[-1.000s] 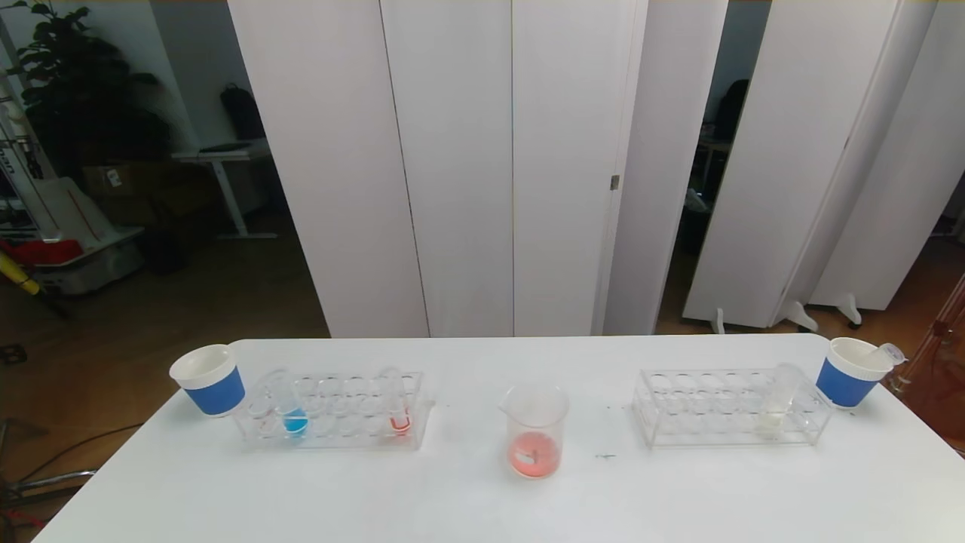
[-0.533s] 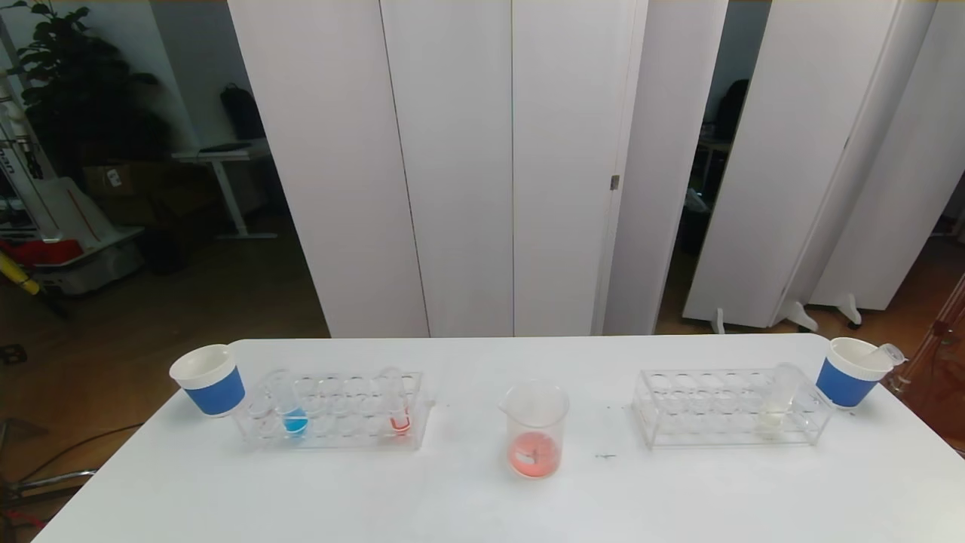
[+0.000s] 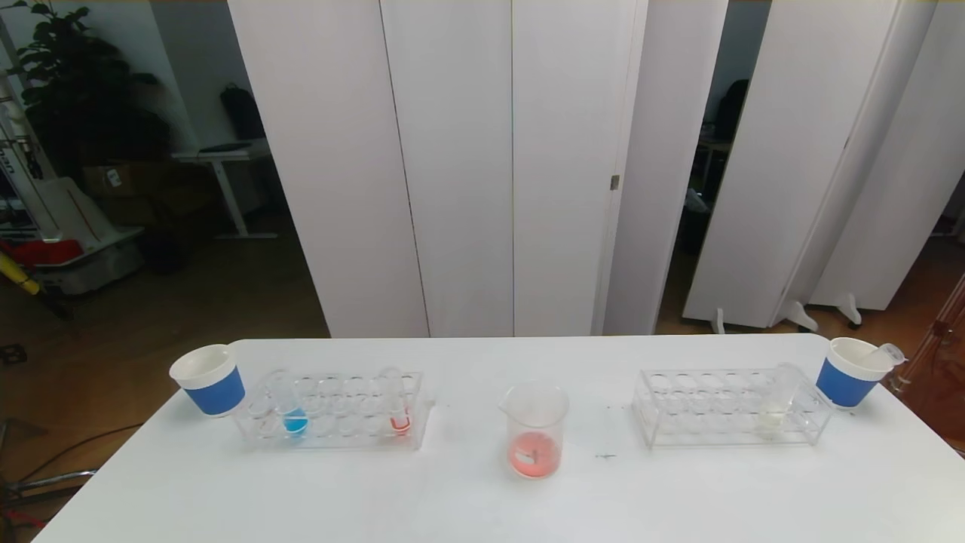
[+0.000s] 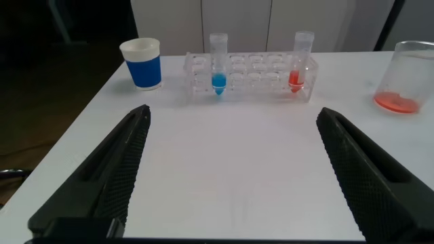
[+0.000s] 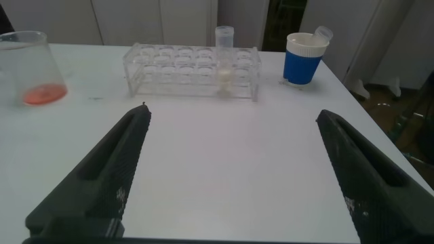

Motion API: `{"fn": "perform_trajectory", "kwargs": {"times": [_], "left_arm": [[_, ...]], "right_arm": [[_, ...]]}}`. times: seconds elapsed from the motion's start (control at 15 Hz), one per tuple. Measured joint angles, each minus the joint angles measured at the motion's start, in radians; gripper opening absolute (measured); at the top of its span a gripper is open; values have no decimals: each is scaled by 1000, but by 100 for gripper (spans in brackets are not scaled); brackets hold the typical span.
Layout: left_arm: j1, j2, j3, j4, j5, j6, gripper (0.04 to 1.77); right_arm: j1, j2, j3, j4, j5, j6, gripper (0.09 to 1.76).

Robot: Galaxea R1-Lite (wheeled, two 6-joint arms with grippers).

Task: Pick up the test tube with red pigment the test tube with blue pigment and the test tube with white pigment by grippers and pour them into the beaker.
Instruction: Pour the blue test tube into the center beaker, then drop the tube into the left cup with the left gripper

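Observation:
The beaker [image 3: 535, 430] stands mid-table with a shallow layer of red liquid in it. To its left, a clear rack [image 3: 332, 437] holds the test tube with blue pigment [image 3: 290, 413] and the test tube with red pigment [image 3: 398, 413]. A second rack [image 3: 709, 434] on the right holds the test tube with white pigment [image 3: 776, 403]. Neither arm shows in the head view. My left gripper [image 4: 234, 114] hangs open and empty over bare table, short of the blue tube [image 4: 218, 64] and red tube [image 4: 298, 62]. My right gripper [image 5: 233, 114] is open and empty too, short of the white tube [image 5: 224, 61].
A white paper cup with a blue sleeve [image 3: 209, 379] stands at the far left. Another such cup [image 3: 852, 373] at the far right has an empty tube [image 3: 889, 352] leaning in it. White folding screens stand behind the table [image 3: 482, 505].

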Motion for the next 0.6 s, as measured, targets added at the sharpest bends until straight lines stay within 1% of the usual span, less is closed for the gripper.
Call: {"fn": "perform_trajectory", "kwargs": {"times": [0.13,0.4,0.6], "left_arm": [[0,0,-73,25,1,3,175],[0,5,-238,156,1,4,175],[0,71,-344,167,6,0,175]], "right_arm": [[0,0,0,0,0,0,175],[0,0,0,0,0,0,175],[0,0,0,0,0,0,175]]}}
